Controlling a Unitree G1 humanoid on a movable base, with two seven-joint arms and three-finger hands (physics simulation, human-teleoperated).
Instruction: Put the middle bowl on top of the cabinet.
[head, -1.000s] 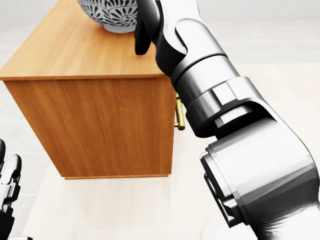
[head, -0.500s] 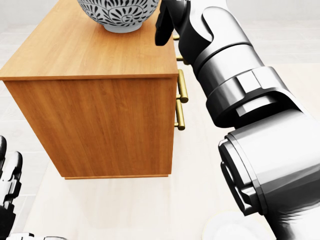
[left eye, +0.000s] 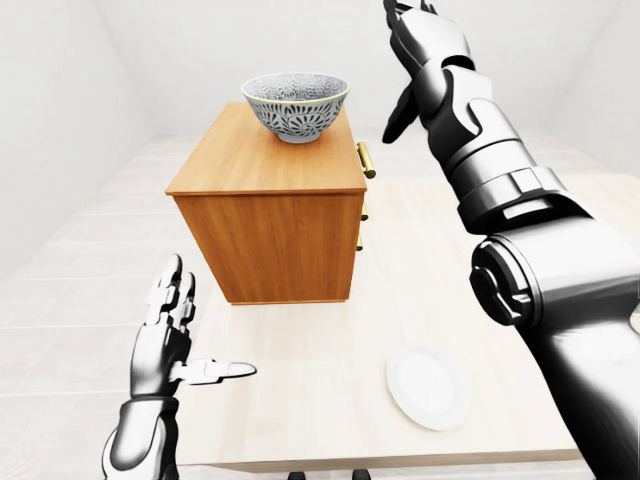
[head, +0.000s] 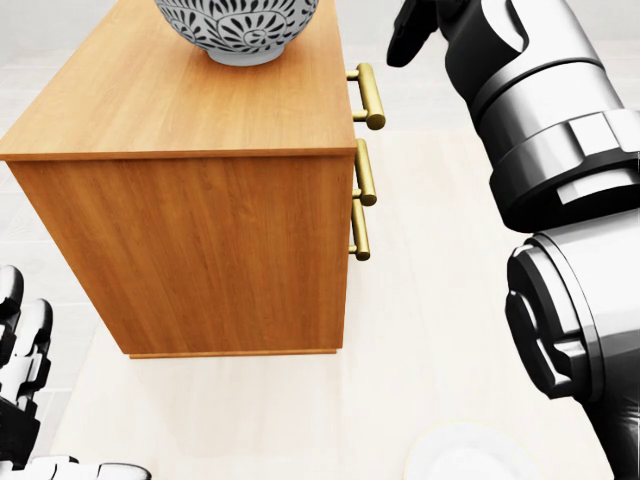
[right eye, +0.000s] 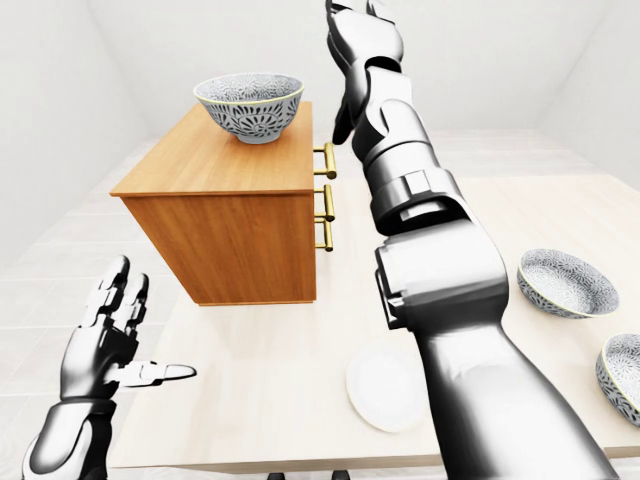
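A patterned grey-and-white bowl (left eye: 296, 105) stands upright on the top of the wooden cabinet (left eye: 262, 240), near its far end. My right hand (left eye: 415, 40) is raised to the right of the bowl, apart from it, fingers open and holding nothing. My left hand (left eye: 175, 330) hovers low at the left, below the cabinet's near side, open with fingers spread and thumb pointing right. Two more patterned bowls (right eye: 567, 282) (right eye: 625, 370) sit on the table at the right edge of the right-eye view.
The cabinet stands on a pale wooden table (left eye: 300, 410). Brass drawer handles (head: 365, 185) stick out of its right face. A white plate (left eye: 428, 387) lies near the table's bottom edge, right of centre. Pale floor and white walls surround the table.
My right arm has swung to the right, away from the bowl, uncovering the brass handles. The bowl stays on the cabinet top. My left hand has risen slightly.
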